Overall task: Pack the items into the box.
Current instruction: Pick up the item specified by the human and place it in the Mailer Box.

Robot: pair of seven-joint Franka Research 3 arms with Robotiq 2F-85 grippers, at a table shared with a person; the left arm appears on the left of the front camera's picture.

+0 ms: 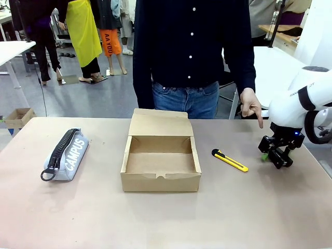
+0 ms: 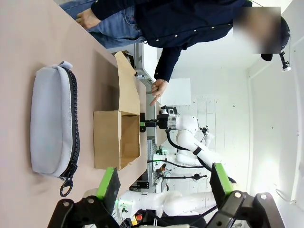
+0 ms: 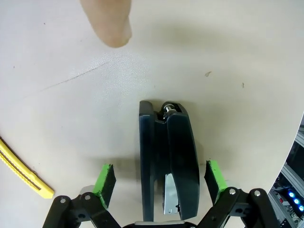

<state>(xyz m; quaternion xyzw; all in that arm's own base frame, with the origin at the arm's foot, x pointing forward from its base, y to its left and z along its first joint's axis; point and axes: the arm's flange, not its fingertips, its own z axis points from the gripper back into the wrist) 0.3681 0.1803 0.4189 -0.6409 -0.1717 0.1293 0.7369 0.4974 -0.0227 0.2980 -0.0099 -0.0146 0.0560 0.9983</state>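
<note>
Front: an open brown cardboard box (image 1: 161,161) sits on the matte beige surface (image 1: 155,218), with a slim yellow-and-black knife (image 1: 230,160) at its 3 o'clock. Left wrist: the left end effector (image 2: 164,180) gapes, empty. Right wrist: the right end effector (image 3: 160,182) straddles a smooth black stapler (image 3: 168,156), spread wide and not touching it.

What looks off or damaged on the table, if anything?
Nothing stands out. The box sits open and empty with its lid flap up. The utility knife lies flat to its right, slanted but intact. The black object lies inside the open right claw, touching neither side. The pencil case is zipped, left of the box.
</note>
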